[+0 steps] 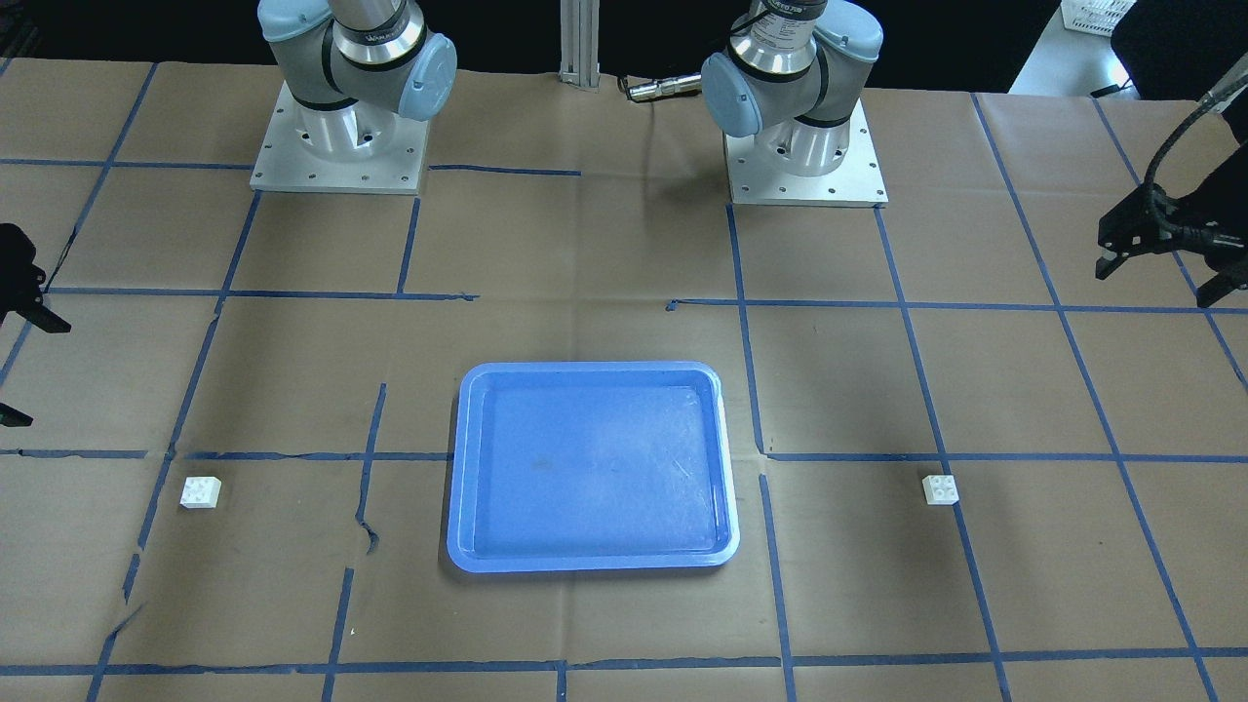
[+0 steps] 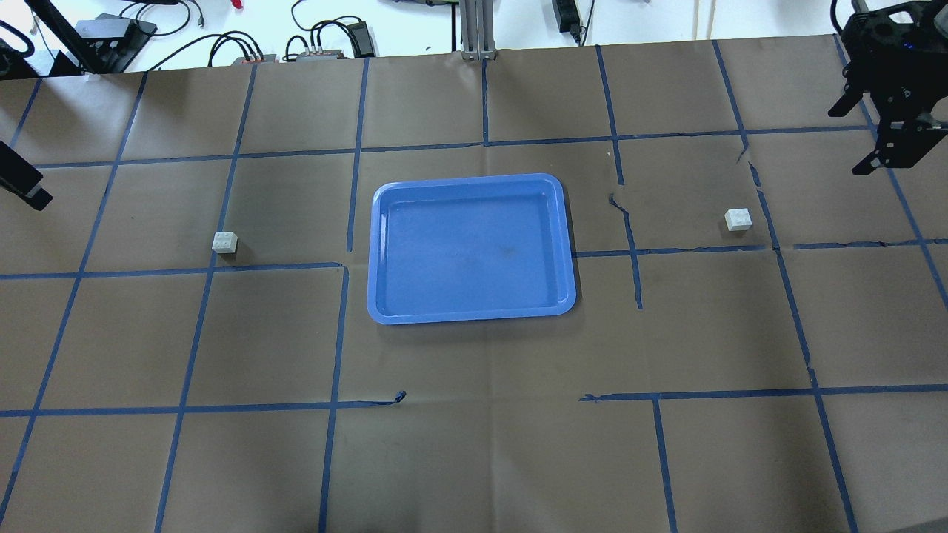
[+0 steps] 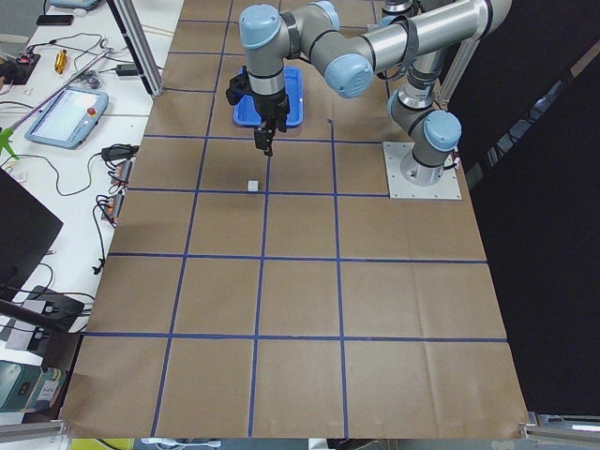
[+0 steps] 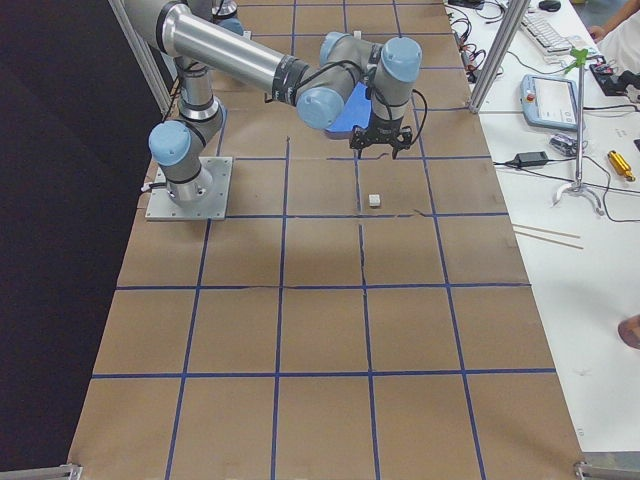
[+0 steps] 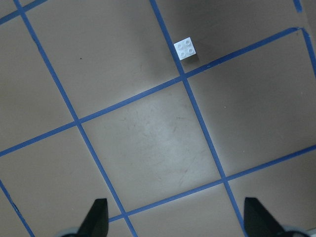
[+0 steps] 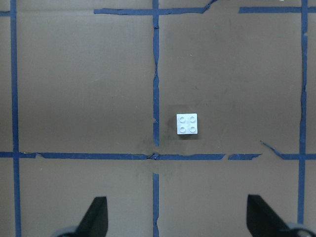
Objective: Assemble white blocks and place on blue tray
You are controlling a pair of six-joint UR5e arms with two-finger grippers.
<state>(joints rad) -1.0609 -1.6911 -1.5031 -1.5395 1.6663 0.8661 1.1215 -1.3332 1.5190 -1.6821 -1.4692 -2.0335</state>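
1. Two pieces to join, both studs up on the brown worktop [image 2: 474, 459]: the first white block [image 2: 224, 242] at the left of the overhead view, and the second white block [image 2: 738, 219] at its right.
2. Between them, at the middle of that view, sits the blue tray [image 2: 474, 180]. It holds nothing and is well apart from both blocks.
3. My left end effector [image 5: 177, 222] hangs above the worktop, fingers spread wide with nothing between them. In its wrist view the first white block shows near the top of the frame, just right of centre and turned at an angle to my fingers.
4. My right end effector [image 6: 178, 219] is likewise spread and empty. The second white block lies near the centre of its wrist view, square to the frame.
5. I judge this to be the approach before the first pick: nothing is gripped, joined or on the tray.
6. Next, each arm should centre over its block and descend to close on flat sides. The left one likely needs a wrist turn first.
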